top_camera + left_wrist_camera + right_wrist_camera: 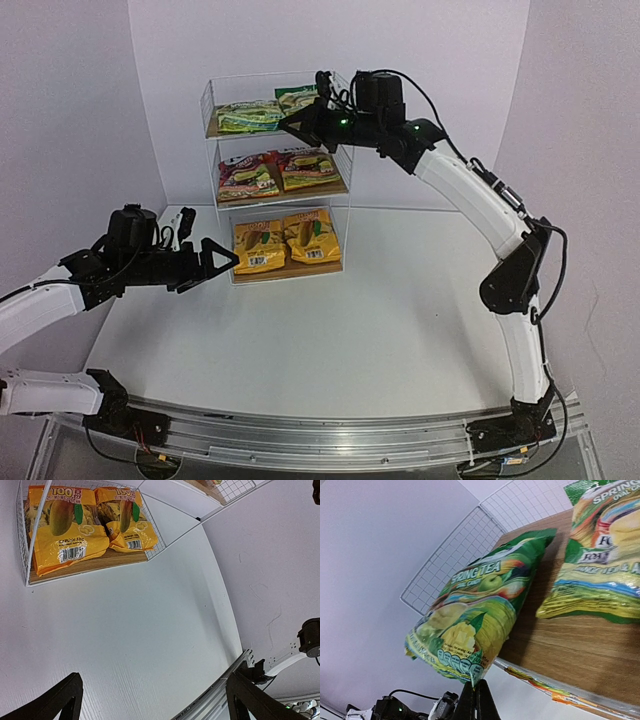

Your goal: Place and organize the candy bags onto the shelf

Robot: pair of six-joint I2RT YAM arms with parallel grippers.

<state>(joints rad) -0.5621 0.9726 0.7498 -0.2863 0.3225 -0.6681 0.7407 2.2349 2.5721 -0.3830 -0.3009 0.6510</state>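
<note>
The left gripper (220, 263) is held over the tabletop (330, 330) beside the shelf (213, 160), jaws wide apart. On its boards, yellow bags (259, 248) are laid lowest, red bags (247, 176) midway, green bags (248, 117) on top, where the jaws of the right gripper (288, 120) are closed together at one bag's edge.

Top view: right hand (288, 121) blocks pt of the green bag (297, 97) at right end of shelf (285, 275) top tier. R wrist view: same bag cut off at pic edge.

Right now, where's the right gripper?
Top view: right gripper hovers at the shelf's top board front edge, beside the left green bag, in front of the right green bag.
</note>
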